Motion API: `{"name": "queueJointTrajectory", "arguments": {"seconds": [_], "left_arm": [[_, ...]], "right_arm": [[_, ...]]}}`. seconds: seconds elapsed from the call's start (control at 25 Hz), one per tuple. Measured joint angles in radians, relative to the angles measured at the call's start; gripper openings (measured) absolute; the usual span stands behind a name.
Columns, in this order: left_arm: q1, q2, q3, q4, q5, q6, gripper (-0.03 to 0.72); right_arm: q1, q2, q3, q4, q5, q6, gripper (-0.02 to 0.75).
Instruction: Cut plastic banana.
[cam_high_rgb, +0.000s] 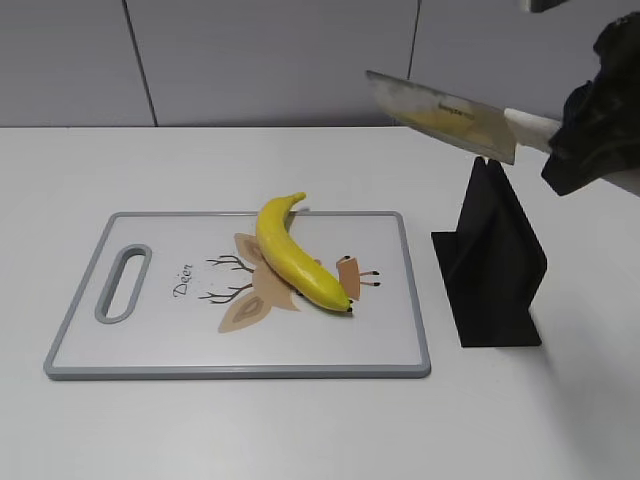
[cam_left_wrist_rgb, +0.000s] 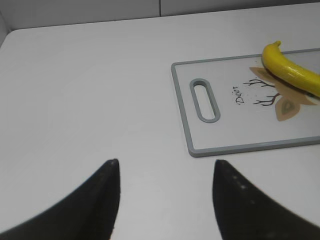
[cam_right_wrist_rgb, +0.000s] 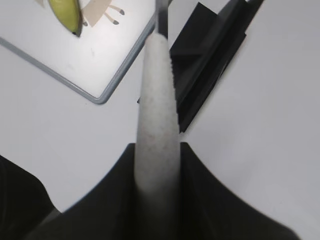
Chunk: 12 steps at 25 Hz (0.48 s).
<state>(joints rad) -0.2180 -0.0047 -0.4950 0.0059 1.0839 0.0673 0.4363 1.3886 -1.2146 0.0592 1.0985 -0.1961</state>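
Note:
The plastic banana (cam_high_rgb: 291, 255) is glossy yellow and whole. It lies slantwise on the white cutting board (cam_high_rgb: 150, 340), stem to the back and black tip to the front right; it also shows in the left wrist view (cam_left_wrist_rgb: 290, 72) and the right wrist view (cam_right_wrist_rgb: 66, 13). My right gripper (cam_high_rgb: 560, 135) is shut on the white handle (cam_right_wrist_rgb: 158, 105) of a knife (cam_high_rgb: 440, 113). It holds the blade in the air above the black knife stand (cam_high_rgb: 490, 265), right of the board. My left gripper (cam_left_wrist_rgb: 165, 165) is open and empty over bare table, left of the board.
The cutting board (cam_left_wrist_rgb: 240, 145) has a grey rim, a handle slot (cam_high_rgb: 123, 283) at its left end and a deer drawing under the banana. The black stand (cam_right_wrist_rgb: 210, 55) sits just right of the board. A grey wall runs behind the white table.

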Motion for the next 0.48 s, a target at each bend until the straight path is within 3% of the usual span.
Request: {"name": "queueJointTrajectory", "arguments": {"seconds": [0.16, 0.48], "left_arm": [[-0.001, 0.059, -0.031, -0.006, -0.036, 0.042, 0.575], [-0.002, 0.333, -0.135, -0.097, -0.208, 0.273, 0.575]], "right_arm": [[0.000, 0.000, 0.000, 0.027, -0.012, -0.181, 0.179], [-0.001, 0.012, -0.003, 0.126, -0.032, -0.457, 0.179]]}}
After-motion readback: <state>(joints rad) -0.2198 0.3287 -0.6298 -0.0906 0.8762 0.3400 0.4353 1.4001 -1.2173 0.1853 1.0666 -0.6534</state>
